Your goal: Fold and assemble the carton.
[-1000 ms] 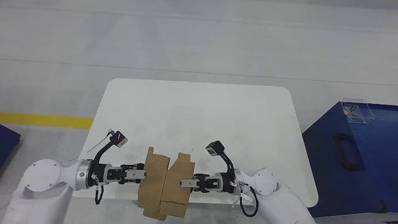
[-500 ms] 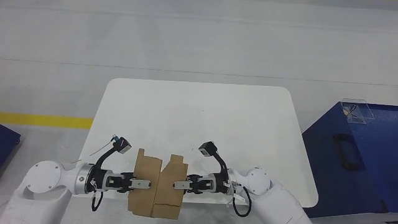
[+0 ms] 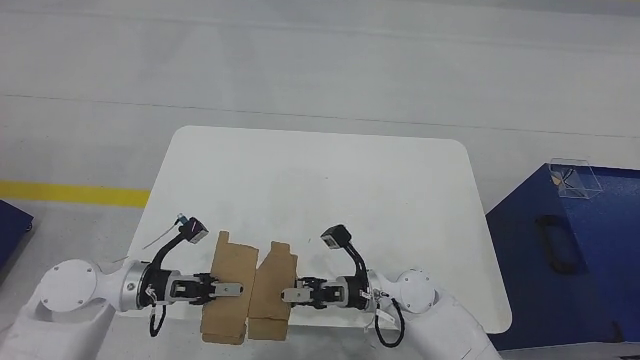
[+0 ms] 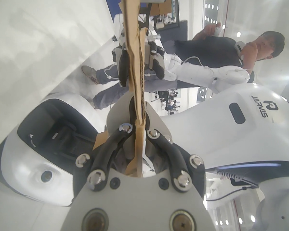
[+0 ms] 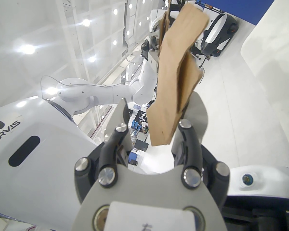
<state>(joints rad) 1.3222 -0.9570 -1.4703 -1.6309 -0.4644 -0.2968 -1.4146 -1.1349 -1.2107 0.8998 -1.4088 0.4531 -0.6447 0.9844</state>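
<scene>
Top view: flattened carton [image 3: 232,255] aloft over the table's [image 3: 300,180] near edge.
Clamped at one edge by left gripper [image 4: 138,114], straddled by right gripper [image 5: 159,106], jaws parted; likely light, floppy at creases, best pinched at panel edges.

Brown cardboard carton [image 3: 245,290], flattened, creased down its middle; at the near edge of the white table [image 3: 320,190]

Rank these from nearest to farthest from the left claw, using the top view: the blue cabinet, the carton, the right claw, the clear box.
1. The carton: gripped by the left claw itself.
2. The right claw: at the carton's opposite side.
3. The blue cabinet: off the table, far to the right.
4. The clear box: on the cabinet's far top corner.
</scene>
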